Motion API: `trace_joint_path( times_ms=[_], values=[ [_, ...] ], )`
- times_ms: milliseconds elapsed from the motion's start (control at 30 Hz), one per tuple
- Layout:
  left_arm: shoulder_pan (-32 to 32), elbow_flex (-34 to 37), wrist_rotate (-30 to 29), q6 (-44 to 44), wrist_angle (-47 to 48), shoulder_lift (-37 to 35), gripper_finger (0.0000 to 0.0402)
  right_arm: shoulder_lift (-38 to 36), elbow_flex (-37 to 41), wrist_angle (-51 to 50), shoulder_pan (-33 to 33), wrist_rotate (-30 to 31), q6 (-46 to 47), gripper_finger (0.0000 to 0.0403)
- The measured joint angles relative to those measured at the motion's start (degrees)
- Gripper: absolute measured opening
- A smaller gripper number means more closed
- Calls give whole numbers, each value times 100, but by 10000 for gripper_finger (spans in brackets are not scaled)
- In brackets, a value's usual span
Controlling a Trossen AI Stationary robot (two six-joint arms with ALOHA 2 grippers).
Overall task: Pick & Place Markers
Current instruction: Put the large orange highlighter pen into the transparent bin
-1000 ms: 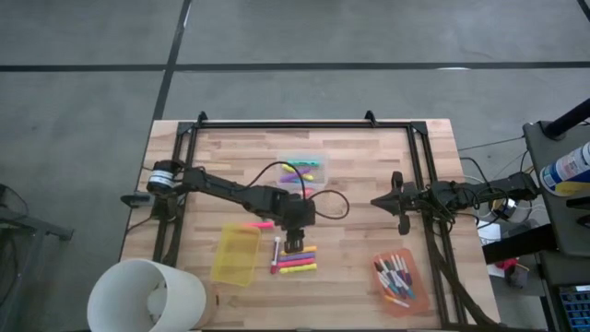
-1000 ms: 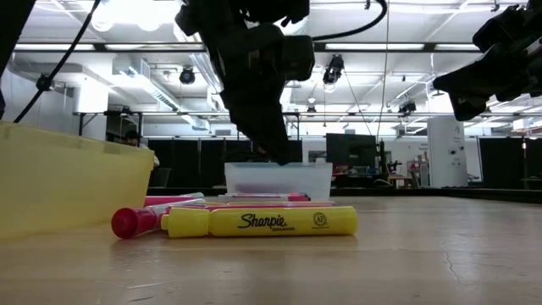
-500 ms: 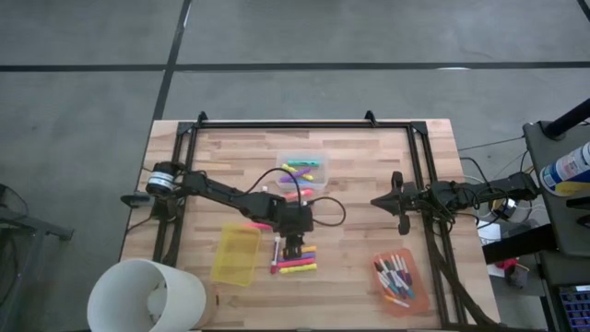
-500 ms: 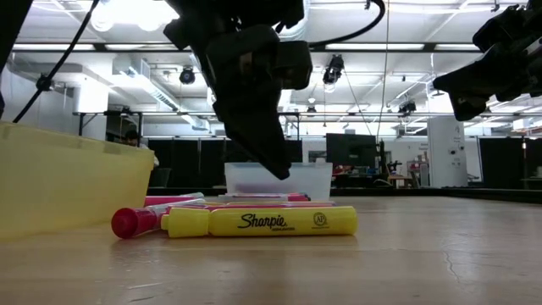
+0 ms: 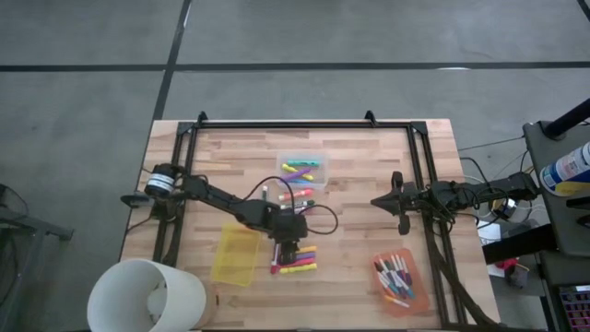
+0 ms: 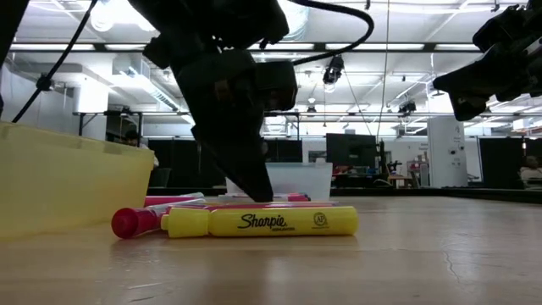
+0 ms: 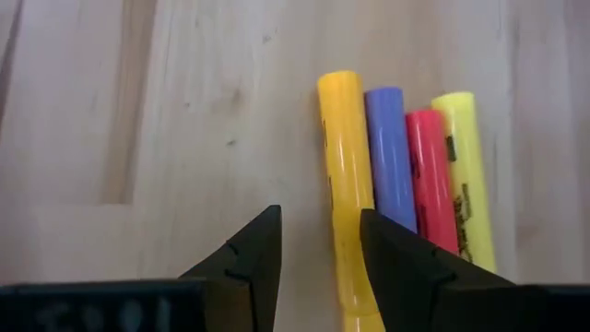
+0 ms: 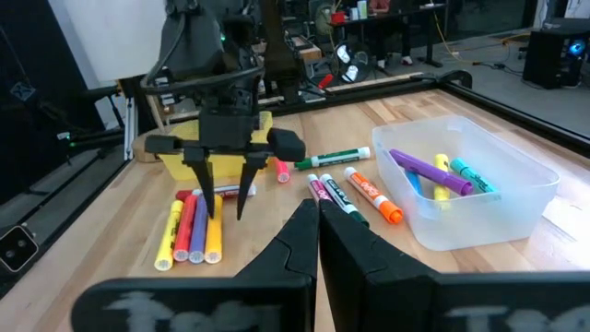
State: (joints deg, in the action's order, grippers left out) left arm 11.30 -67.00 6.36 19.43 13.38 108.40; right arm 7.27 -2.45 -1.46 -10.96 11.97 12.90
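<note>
Hovering spread over the table, left hand (image 7: 318, 254) just beside the orange marker (image 7: 346, 194), not touching.

Four neon markers (image 7: 396, 175), orange, blue, pink and yellow, are laid side by side, touching, flat on the counter (image 5: 359, 249). Further markers are scattered near the clear bin (image 8: 479, 198), some inside it.
</note>
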Motion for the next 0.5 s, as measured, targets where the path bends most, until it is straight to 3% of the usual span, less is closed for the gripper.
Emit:
trace_joint_path(
  times_ms=[333,500],
  values=[
    [277,178,-281,181,-249,0,142,0,-1,-1,-2,-2,1,9],
    [368,190,-846,172,-235,0,142,1,-1,-1,-2,-1,0,9]
  ],
)
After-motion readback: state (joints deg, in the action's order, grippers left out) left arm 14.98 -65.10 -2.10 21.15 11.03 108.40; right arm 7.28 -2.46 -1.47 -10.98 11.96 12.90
